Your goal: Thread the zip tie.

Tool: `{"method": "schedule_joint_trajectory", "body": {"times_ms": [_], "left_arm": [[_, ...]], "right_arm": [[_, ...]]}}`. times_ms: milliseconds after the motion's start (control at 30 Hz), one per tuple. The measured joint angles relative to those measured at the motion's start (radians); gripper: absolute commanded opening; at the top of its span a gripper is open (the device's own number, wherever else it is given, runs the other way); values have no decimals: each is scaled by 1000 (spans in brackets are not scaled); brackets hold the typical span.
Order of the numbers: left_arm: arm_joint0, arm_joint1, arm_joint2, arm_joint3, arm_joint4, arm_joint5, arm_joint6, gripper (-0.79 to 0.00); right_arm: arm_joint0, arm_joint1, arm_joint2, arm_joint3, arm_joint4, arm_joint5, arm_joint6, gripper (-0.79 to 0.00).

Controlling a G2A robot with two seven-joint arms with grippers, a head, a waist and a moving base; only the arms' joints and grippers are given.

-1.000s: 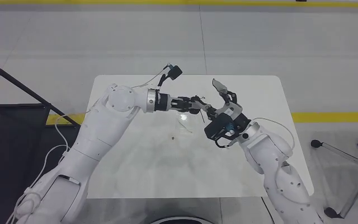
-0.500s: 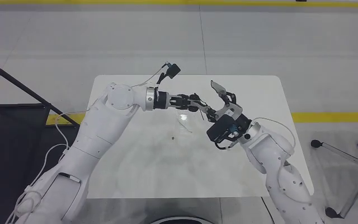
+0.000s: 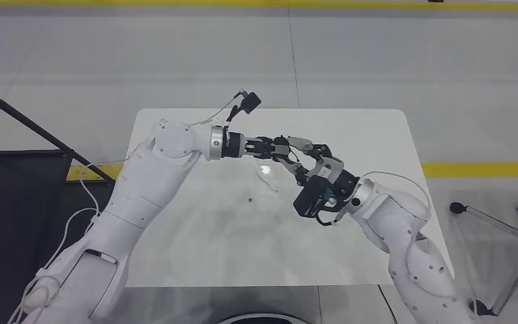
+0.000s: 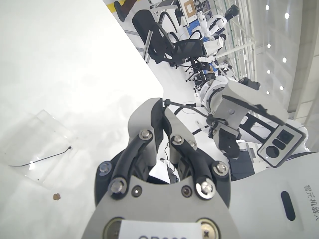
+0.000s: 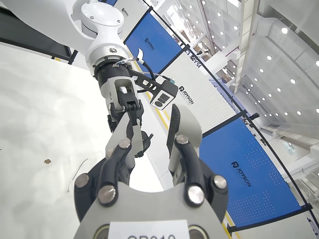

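Being pinched near its head by the left tool (image 4: pixel 162 105), whose fingers are pressed together on it, the zip tie (image 4: pixel 180 105) is being held in the air above the tabletop (image 3: pixel 202 243), toward 12 o'clock of its centre in the top view. Its black strap is being presented toward the right tool (image 5: pixel 150 113), which is being held just beside the left one, at about 4 o'clock from it. The right tool's fingers are spread, with nothing pinched between them.

The step in hand is being judged as the taking of the free tail: the head is being steadied by one arm while the other is being lined up on the strap. Whether the tail is curling back toward the head cannot be told. The next move is being judged to call for the right tool closing on the thin strap near its tip, then for fine alignment of tip and head slot, as the strap is likely to flex.

At 7 o'clock of the left tool a clear bag (image 4: pixel 42 135) is lying on the tabletop with a spare tie (image 4: pixel 42 159) and a brown crumb (image 4: pixel 56 196) near it.
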Motion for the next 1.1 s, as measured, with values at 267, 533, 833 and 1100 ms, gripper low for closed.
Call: {"method": "schedule_joint_trajectory", "body": {"times_ms": [267, 533, 833, 1100], "left_arm": [[7, 2, -9, -8, -4, -4, -4, -785], [8, 2, -8, -14, 2, -7, -9, -785], [16, 7, -10, -43, 54, -55, -4, -785], [38, 15, -21, -94, 146, -71, 63, -785]], "right_arm": [[-7, 5, 13, -5, 0, -9, 32, -526], [-7, 7, 8, -3, 4, -16, 38, -785], [4, 9, 0, 2, 3, -22, 40, -785], [11, 12, -3, 2, 1, -31, 47, -785]]}}
